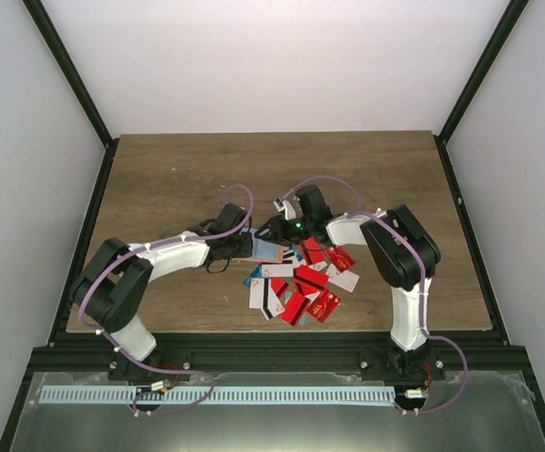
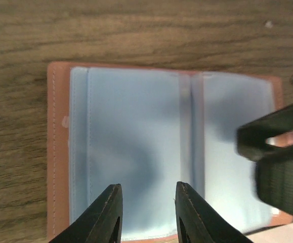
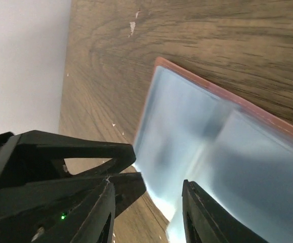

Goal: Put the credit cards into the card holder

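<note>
One open card holder (image 2: 136,131) (wood (image 2: 136,30) beyond edges)

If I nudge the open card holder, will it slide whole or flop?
Probably floppy: the card holder lies open, its thin clear sleeves rippled near the spine. It likely slides easily, lying flat on the smooth wooden table. It looks light, so pushing into a sleeve may shift it.

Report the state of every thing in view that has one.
card holder: open flat on the table, clear sleeves up, no card visible inside.
credit cards: loose in a heap on the table beside the card holder.
left pincer: open, over the sleeves, holding nothing.
right pincer: open, at the card holder's edge, no card seen in it.
</note>
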Robot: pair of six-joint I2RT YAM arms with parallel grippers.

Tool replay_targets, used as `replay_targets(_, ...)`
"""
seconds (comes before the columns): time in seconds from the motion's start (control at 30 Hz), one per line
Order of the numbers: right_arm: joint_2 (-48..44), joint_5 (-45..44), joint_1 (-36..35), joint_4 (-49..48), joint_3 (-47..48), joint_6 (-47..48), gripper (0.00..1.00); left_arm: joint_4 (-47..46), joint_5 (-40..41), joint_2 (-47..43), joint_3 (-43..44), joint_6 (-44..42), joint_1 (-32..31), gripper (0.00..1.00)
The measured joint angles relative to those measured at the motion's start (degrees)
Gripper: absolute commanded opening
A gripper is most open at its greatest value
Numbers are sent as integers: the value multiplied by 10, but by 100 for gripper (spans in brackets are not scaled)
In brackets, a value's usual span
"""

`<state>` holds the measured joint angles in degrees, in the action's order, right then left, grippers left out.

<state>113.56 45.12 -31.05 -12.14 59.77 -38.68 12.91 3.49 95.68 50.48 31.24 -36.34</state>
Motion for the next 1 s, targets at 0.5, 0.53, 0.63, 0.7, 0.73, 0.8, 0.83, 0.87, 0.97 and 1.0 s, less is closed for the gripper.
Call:
replay_targets(0.5,-4,-74,-29,51,24,7,38,1,-1,-80,-44,-14,16,31)
replay_targets(0.53,-21,-85,-28,58,12,7,38,-3,-6,-77,-44,-17,16,31)
replay_targets(0.63,-63,-116,-26,70,-16,9,38,-13,-28,-67,-43,-26,16,31)
replay_targets(0.7,-79,-130,-24,74,-28,9,38,-18,-44,-57,-37,-31,16,31)
replay_targets(0.73,-83,-135,-23,74,-32,9,38,-19,-50,-50,-32,-33,16,31)
replay_targets(0.8,-84,-143,-23,75,-35,9,38,-24,-58,-36,-21,-38,16,31)
replay_targets(0.83,-83,-146,-23,76,-37,9,38,-27,-60,-29,-17,-41,17,31)
replay_targets(0.87,-83,-148,-22,78,-38,9,38,-28,-63,-23,-14,-43,17,30)
replay_targets(0.97,-80,-152,-21,79,-38,7,38,-30,-66,-16,-11,-45,17,30)
replay_targets(1.0,-79,-153,-21,79,-38,6,38,-31,-66,-14,-11,-45,16,30)
